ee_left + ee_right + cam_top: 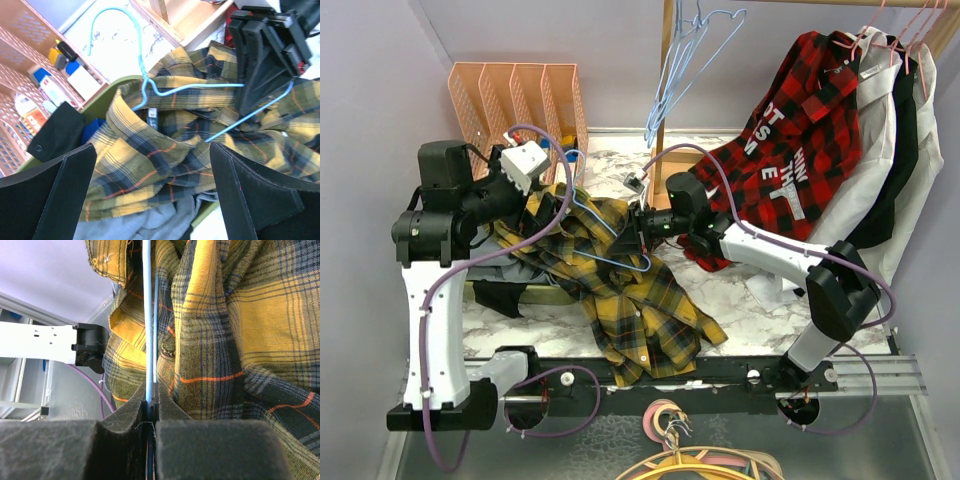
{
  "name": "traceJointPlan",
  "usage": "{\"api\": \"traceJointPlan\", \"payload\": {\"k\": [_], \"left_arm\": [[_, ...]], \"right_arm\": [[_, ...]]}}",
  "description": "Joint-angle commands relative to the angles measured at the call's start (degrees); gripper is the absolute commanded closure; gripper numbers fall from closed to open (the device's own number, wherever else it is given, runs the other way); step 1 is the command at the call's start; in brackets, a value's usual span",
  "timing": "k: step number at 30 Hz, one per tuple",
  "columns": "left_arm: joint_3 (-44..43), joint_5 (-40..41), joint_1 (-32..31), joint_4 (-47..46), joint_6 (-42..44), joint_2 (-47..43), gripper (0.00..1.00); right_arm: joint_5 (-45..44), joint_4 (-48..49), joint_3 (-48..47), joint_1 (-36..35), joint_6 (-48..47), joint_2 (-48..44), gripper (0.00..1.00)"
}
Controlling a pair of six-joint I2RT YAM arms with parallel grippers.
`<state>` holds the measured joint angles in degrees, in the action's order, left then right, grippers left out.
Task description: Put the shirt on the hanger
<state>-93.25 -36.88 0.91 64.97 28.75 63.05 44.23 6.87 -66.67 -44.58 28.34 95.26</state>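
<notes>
Mustard-and-dark plaid shirt (150, 165) lies crumpled — light-blue wire hanger (200, 86) partly atop.

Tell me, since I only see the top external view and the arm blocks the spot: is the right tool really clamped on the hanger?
Observer: Yes. The right wrist view shows the right tool shut on the hanger, with its blue wire pinched between the pads.
Operator: And the left tool, is it holding cloth?
Observer: No. In the left wrist view the left tool is open and empty, with its fingers either side above the collar of the shirt.
Operator: Is the wire under the fabric there?
Observer: Near the collar one side of it runs under the plaid, and the hook sticks out clear of the cloth.
</notes>
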Motion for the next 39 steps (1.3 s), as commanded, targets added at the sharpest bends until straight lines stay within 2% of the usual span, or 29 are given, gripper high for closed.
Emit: {"api": "traceJointPlan", "payload": {"k": [1, 6, 11, 12, 17, 21, 26, 29, 34, 39], "left_arm": [[0.1, 0.2, 0.3, -5.4, 9.9, 3.5, 0.01], [-5.2, -6.6, 1.8, -1.7, 17.9, 9.8, 0.02], [-16.2, -17.7, 5.2, 14.3, 30.4, 20.8, 0.1], [-17.3, -19.4, 6.3, 16.3, 30.3, 22.3, 0.11], [-10.6, -21.3, 8.0, 16.6, 38.8, 20.3, 0.07], [-12.1, -18.8, 8.8, 16.6, 37.9, 22.6, 0.07], [-12.6, -21.9, 10.9, 16.6, 40.4, 23.8, 0.07], [-9.9, -22.9, 10.6, 16.6, 44.8, 22.3, 0.11], [-7.5, -22.0, 9.6, 16.6, 46.4, 23.1, 0.15], [-5.0, -22.0, 9.1, 16.5, 49.8, 23.7, 0.11]], "right_arm": [[-2.3, 2.5, 0.2, -0.3, -1.3, -0.6, 0.99], [-3.1, 0.5, 0.1, -0.3, -3.4, -1.9, 0.99], [-4.4, 0.8, 1.3, -0.3, -5.3, -3.2, 0.99], [-4.6, 0.6, 1.3, -0.3, -5.7, -3.2, 0.99], [-5.2, -1.8, -0.1, -0.3, -7.0, -1.4, 0.99], [-5.8, -1.2, 0.5, -0.3, -7.0, -1.0, 0.99], [-6.1, -1.2, 0.8, -0.3, -7.1, -0.8, 0.99], [-6.0, -1.3, 0.5, -0.3, -7.1, -0.7, 0.99], [-5.7, -2.2, -1.1, -0.3, -7.7, 0.2, 0.99], [-4.0, -2.4, -2.3, -0.3, -7.4, 1.6, 0.99]]}}
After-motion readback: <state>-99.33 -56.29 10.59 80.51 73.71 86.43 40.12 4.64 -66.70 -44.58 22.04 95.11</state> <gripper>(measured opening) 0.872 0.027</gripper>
